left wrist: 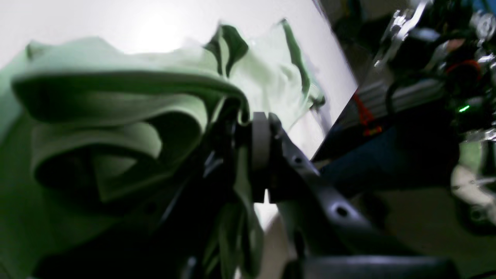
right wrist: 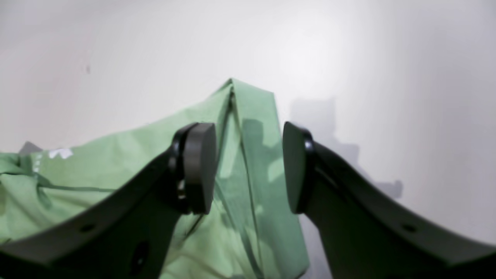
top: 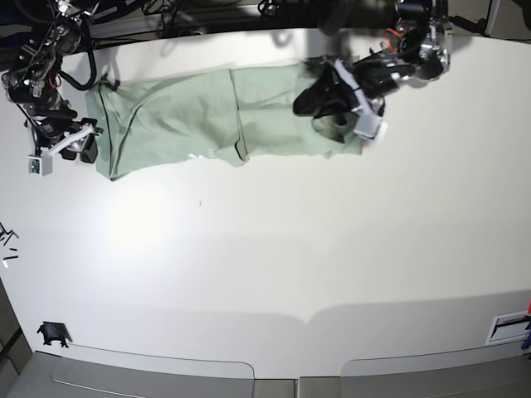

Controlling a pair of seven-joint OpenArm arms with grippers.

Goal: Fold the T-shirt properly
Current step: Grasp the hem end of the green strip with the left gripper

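White tabletop fills the base view; the T-shirt lies stretched along its far edge, partly folded, with one layer's edge running across the middle.

Left gripper: pressed together, pinching a bunched fold of green cloth at that end of the shirt. Wrist view is dim and blurred there, so which part of the garment is caught (hem or sleeve) I cannot say for sure.

Right gripper: jaws spread, a pointed corner of the shirt lying flat on the table between the pads, not gripped.

Step in hand, as judged: left arm working its end of the shirt alone while the right waits. One end held, the other only straddled.

Next move calls for: left gripper going on folding its end alone, right arm staying where it is, so the cloth does not twist or drag the lower layer.
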